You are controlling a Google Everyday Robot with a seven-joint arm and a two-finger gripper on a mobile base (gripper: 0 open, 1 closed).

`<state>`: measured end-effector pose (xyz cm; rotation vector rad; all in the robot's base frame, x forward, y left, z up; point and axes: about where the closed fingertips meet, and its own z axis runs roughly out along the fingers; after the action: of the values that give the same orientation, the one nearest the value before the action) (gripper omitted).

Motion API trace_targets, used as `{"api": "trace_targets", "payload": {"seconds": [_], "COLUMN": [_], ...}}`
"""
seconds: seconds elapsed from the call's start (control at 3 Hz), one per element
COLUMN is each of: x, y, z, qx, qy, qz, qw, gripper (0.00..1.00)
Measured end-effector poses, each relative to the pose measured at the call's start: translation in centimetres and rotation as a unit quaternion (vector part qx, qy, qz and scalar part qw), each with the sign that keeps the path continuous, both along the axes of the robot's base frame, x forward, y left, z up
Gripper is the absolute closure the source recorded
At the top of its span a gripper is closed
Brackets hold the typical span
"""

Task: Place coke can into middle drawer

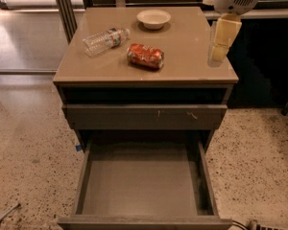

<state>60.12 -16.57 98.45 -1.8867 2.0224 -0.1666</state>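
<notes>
From my station the grey-brown cabinet with the flat tan top (101,66) fills most of the view. Its wide, deep grey-brown middle drawer (141,186) stands pulled out at the bottom with its floor bare, so I judge the opening step done. The robot's white-and-cream gripper (217,56) hangs over the top's right edge as I see it, well apart from the thing I need. I cannot tell whether the claw is released or clenched, though I see nothing in it. The clear plastic water bottle (104,40) lies on its side toward the back left, and the small pale round bowl (153,18) sits at the back. The red-orange metal coke can (145,56) lies on its side near the middle of the top (close to the bottle's cap end, not touching it). By my reckoning the reach, grasp, carry and release are all left.
</notes>
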Motion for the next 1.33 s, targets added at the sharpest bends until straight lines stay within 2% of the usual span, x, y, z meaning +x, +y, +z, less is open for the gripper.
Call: {"api": "trace_targets", "payload": {"seconds": [0.33, 1.0, 1.33], "x": [4.7, 5.2, 7.9], "y": [1.1, 1.4, 2.9], "z": [-2.9, -3.6, -5.8], "qx": [0.065, 0.075, 0.103], "qy": [0.006, 0.006, 0.011], "qz": [-0.045, -0.046, -0.033], "qw": [0.9968, 0.9961, 0.9941], "gripper": [0.0, 0.0, 0.0]}}
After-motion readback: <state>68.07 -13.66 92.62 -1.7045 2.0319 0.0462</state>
